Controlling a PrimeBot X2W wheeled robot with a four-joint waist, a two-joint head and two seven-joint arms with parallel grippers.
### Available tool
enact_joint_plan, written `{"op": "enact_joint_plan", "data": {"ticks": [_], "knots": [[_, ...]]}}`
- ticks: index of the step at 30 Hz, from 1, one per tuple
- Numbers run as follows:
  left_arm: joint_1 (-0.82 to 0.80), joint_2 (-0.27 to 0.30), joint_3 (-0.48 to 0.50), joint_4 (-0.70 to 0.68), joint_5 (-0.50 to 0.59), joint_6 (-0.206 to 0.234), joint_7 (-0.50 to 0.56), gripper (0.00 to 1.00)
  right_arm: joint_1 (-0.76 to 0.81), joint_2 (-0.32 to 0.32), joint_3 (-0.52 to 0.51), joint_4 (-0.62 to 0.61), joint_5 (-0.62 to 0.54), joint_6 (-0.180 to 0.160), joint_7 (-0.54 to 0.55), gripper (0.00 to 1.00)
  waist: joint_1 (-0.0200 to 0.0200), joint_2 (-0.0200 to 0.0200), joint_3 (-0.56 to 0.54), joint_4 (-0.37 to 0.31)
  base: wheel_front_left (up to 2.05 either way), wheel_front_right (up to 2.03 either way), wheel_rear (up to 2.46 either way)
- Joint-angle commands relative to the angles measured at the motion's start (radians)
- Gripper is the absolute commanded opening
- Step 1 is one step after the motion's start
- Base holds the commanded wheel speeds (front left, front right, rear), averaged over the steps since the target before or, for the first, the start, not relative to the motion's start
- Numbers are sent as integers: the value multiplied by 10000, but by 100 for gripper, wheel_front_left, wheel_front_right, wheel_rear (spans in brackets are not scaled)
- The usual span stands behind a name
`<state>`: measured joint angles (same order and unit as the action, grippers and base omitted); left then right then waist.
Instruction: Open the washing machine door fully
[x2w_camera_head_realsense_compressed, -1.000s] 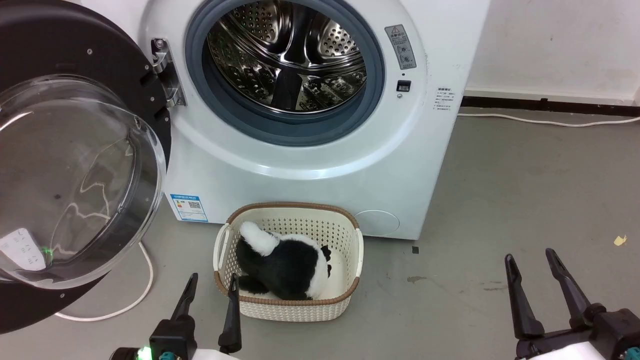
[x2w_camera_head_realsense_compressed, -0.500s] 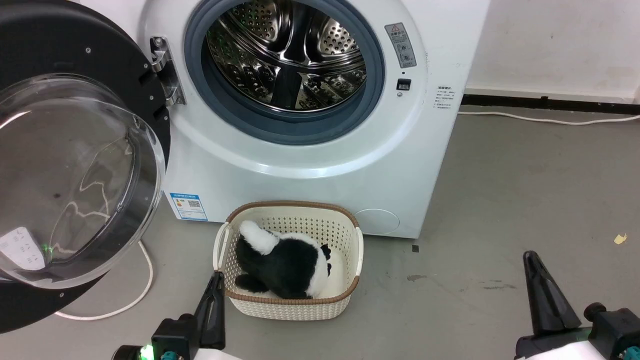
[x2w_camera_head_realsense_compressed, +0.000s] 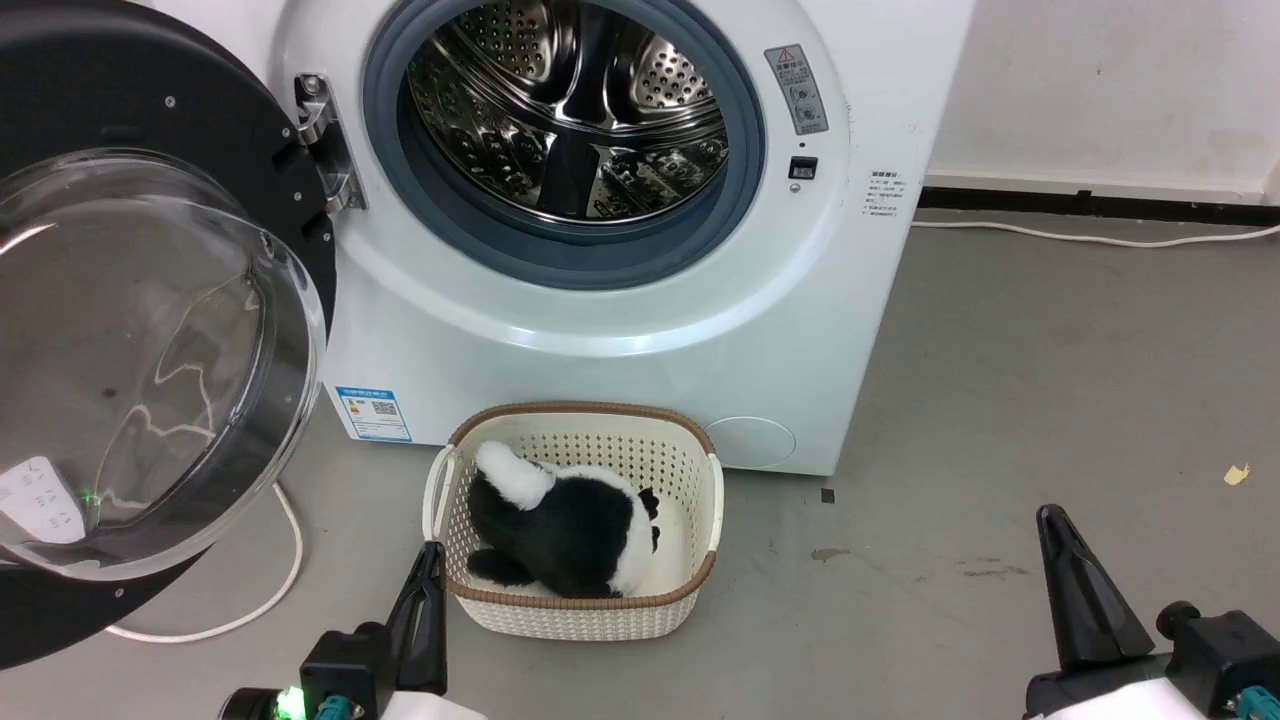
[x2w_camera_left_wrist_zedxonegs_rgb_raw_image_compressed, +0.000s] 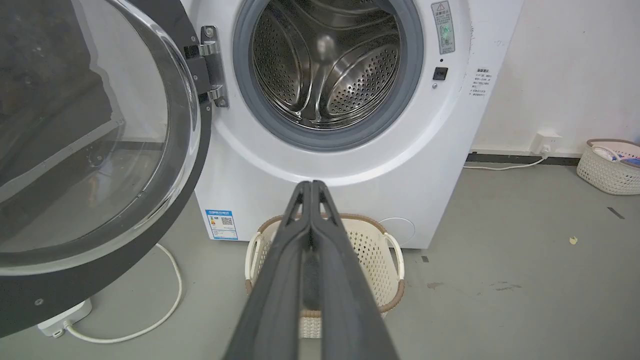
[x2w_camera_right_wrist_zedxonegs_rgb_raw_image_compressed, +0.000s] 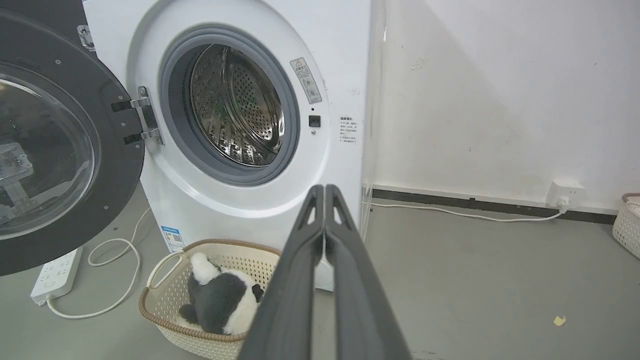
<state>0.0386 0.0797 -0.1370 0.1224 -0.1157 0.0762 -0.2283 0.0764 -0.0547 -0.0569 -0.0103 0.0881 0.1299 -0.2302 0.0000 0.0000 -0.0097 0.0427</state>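
Observation:
The washing machine door (x2w_camera_head_realsense_compressed: 150, 360) stands swung wide to the left on its hinge (x2w_camera_head_realsense_compressed: 320, 140), its black rim and clear glass bowl facing me. It also appears in the wrist views (x2w_camera_left_wrist_zedxonegs_rgb_raw_image_compressed: 90, 150) (x2w_camera_right_wrist_zedxonegs_rgb_raw_image_compressed: 45, 160). The white washing machine (x2w_camera_head_realsense_compressed: 620, 320) shows its steel drum (x2w_camera_head_realsense_compressed: 570, 110) and grey gasket uncovered. My left gripper (x2w_camera_head_realsense_compressed: 432, 550) is shut and empty, low beside the basket's left corner, away from the door. My right gripper (x2w_camera_head_realsense_compressed: 1047, 515) is shut and empty over the floor at the right. Both pairs of fingers (x2w_camera_left_wrist_zedxonegs_rgb_raw_image_compressed: 311, 186) (x2w_camera_right_wrist_zedxonegs_rgb_raw_image_compressed: 324, 189) are pressed together.
A cream basket (x2w_camera_head_realsense_compressed: 705, 480) with a black-and-white plush toy (x2w_camera_head_realsense_compressed: 570, 525) sits on the floor before the machine. A white cable (x2w_camera_head_realsense_compressed: 285, 580) and power strip (x2w_camera_right_wrist_zedxonegs_rgb_raw_image_compressed: 52, 275) lie under the door. Another basket (x2w_camera_left_wrist_zedxonegs_rgb_raw_image_compressed: 607, 172) stands by the right wall.
Both grippers went from open to shut. The door has not moved; the head view shifted a little.

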Motion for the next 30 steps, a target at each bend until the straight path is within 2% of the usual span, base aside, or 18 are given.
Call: {"op": "enact_joint_plan", "data": {"ticks": [1,30], "knots": [[-49,-5,66,-66,77,-46,49,0,-85,6,18,13,-24,1,56,0,0,0,1,-3,0,0,0],[-138,-82,412,-373,364,-236,641,0,-265,16,164,37,-251,3,652,0,0,0,26,-115,0,0,0]]}}
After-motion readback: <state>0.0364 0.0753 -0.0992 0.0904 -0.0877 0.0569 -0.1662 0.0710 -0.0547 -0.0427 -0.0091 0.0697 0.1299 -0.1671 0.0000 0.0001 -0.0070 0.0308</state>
